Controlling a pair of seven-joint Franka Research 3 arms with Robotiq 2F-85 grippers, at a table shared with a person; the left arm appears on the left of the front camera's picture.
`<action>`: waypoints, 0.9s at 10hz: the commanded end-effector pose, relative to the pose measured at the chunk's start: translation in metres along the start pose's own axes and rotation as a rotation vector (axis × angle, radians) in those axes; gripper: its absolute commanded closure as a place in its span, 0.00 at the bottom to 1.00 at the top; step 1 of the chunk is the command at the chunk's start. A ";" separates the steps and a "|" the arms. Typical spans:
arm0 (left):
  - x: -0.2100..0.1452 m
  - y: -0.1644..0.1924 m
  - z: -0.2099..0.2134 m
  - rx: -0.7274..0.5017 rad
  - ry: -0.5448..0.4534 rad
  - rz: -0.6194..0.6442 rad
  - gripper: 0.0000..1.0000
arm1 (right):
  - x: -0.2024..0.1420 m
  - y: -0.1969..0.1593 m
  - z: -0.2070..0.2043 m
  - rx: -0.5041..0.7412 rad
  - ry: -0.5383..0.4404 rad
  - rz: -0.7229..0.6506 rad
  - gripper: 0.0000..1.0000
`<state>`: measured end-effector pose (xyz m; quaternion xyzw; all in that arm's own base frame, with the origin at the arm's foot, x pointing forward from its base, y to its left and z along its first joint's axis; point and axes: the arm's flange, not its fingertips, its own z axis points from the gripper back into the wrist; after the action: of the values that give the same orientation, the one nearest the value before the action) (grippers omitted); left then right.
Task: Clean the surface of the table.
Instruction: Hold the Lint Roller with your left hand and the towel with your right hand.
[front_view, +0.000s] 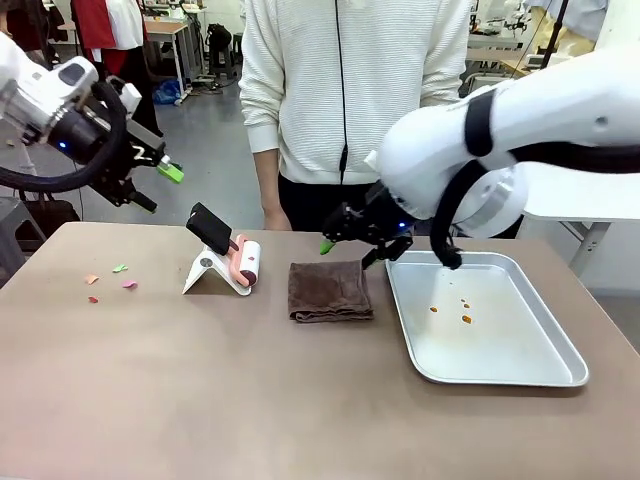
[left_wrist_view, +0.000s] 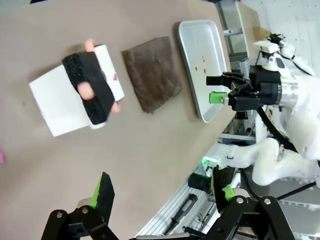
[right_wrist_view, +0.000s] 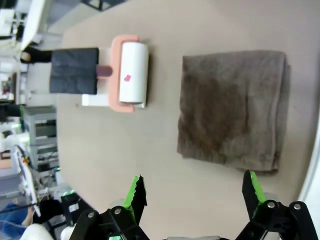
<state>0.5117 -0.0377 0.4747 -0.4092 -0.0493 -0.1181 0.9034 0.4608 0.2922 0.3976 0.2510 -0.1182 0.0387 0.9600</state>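
The tan-brown table (front_view: 200, 400) carries a folded brown cloth (front_view: 330, 291) at its middle. Left of it, a lint roller (front_view: 245, 262) with a black handle leans on a white stand. Small coloured paper scraps (front_view: 120, 270) lie near the left end. My left gripper (front_view: 152, 185) hangs open, high above the table's left side; its wrist view looks down past its own gripper (left_wrist_view: 162, 190) on the roller (left_wrist_view: 107, 75) and cloth (left_wrist_view: 152, 72). My right gripper (front_view: 355, 242) is open and empty, well above the table, near the cloth's far right corner. In the right wrist view the cloth (right_wrist_view: 232, 110) lies beyond the gripper (right_wrist_view: 194, 192).
A shallow silver tray (front_view: 560, 340) with a few orange crumbs (front_view: 466, 319) sits on the right part of the table. A person in a white sweater (front_view: 350, 90) stands at the far edge, one hand (front_view: 275, 218) near the table. The near half of the table is bare.
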 end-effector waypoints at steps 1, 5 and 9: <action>0.012 0.014 -0.005 0.037 -0.002 0.031 0.00 | 0.014 0.014 -0.018 -0.109 -0.033 -0.026 0.00; 0.031 0.030 -0.045 0.057 0.002 0.102 0.00 | 0.021 0.017 -0.046 -0.219 -0.035 -0.040 0.00; 0.046 0.030 -0.071 0.072 -0.020 0.135 0.00 | 0.030 0.011 -0.075 -0.324 -0.077 -0.009 0.00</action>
<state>0.5581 -0.0768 0.4117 -0.3755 -0.0256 -0.0610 0.9245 0.4953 0.3175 0.3493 0.1096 -0.1467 0.0165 0.9830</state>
